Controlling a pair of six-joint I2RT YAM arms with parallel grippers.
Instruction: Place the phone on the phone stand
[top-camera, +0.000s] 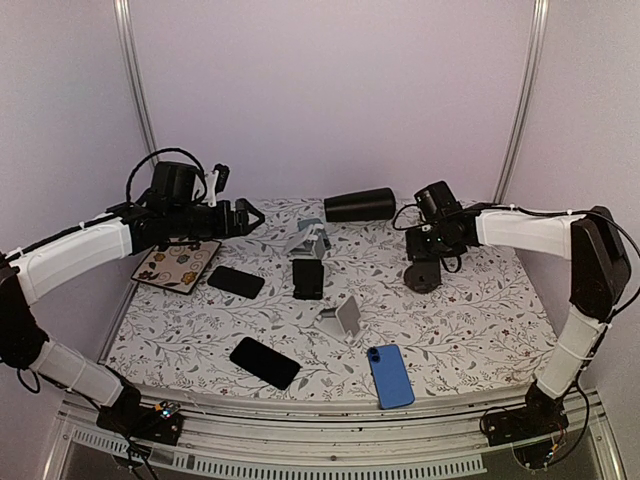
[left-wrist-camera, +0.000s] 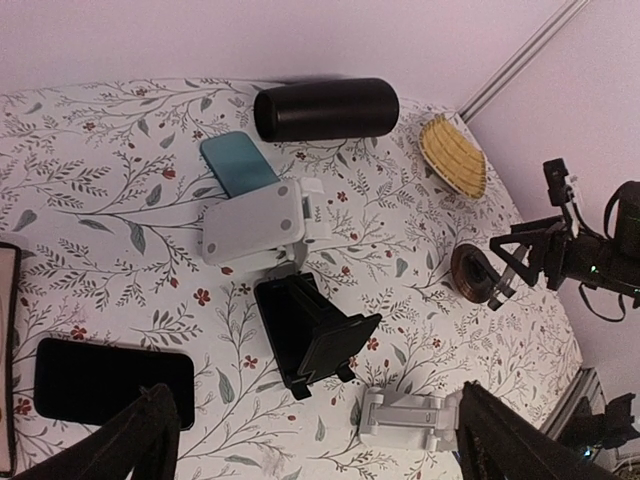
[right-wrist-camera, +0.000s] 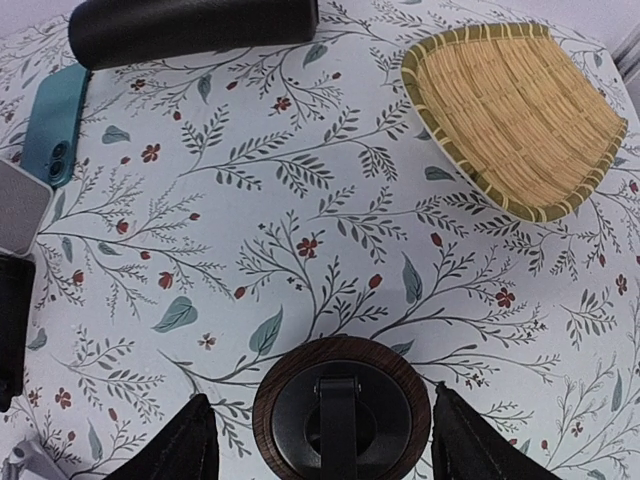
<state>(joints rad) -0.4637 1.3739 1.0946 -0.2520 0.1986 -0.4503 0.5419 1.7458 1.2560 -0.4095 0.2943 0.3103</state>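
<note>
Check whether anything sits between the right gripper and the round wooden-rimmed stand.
Nothing visible does. The right gripper hangs open directly over the round stand, its jaws on either side of it with gaps showing.

Top: high, behind me, whole table (top-camera: 480, 330). My wrist views: nearer, angled down; all share cylinder (top-camera: 360, 204).
</note>
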